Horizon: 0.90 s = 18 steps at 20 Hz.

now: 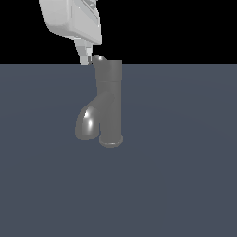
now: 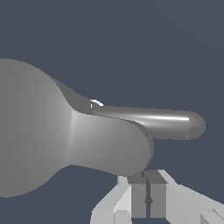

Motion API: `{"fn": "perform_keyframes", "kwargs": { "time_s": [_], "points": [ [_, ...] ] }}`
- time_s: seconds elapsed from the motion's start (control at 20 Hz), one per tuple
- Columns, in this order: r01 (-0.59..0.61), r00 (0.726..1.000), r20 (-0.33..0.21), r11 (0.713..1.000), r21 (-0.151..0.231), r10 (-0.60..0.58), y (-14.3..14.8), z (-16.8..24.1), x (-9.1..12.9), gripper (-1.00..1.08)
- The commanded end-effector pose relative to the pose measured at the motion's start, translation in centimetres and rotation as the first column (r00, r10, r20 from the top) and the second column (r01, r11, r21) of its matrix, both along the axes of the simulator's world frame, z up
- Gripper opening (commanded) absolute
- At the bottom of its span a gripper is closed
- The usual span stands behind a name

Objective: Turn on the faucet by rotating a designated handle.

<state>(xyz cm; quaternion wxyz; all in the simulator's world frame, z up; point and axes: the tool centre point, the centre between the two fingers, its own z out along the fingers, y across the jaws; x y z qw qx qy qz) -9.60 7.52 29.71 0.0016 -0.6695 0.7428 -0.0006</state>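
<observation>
Hanging down from above, the pale gripper (image 1: 85,59) points its fingers (image 1: 84,54) at the floor (image 1: 185,176), tips level with the faucet's (image 1: 109,102) top cap and just off its side on the exterior view's left. From the wrist view the jaws look pressed together, nothing between them. The handle (image 1: 98,59) juts from that cap right beside the fingertips; whether they touch, I cannot tell. The faucet stands upright mid-floor, spout (image 1: 86,122) curving down.

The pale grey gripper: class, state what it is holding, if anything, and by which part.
Nothing. The pale grey gripper has its fingers pressed together, beside the thin dark grey handle atop the glossy dark grey faucet, not around it.
</observation>
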Motion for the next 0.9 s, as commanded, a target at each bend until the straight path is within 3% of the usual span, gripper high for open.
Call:
{"fn": "perform_keyframes", "kwargs": {
  "time_s": [0.0,0.15,0.2,0.85],
  "points": [
    [0.048,0.999,-0.003,0.999,-0.001,-0.048,-3.5,0.0,-0.4,-1.00],
    [0.050,0.999,-0.003,0.999,-0.001,-0.050,-4.5,0.0,-0.8,-1.00],
    [0.001,1.000,-0.001,1.000,-0.002,-0.001,-1.7,0.0,-0.8,-1.00],
    [0.044,0.999,-0.003,0.999,-0.002,-0.044,-9.5,0.0,1.5,-1.00]
  ]
}}
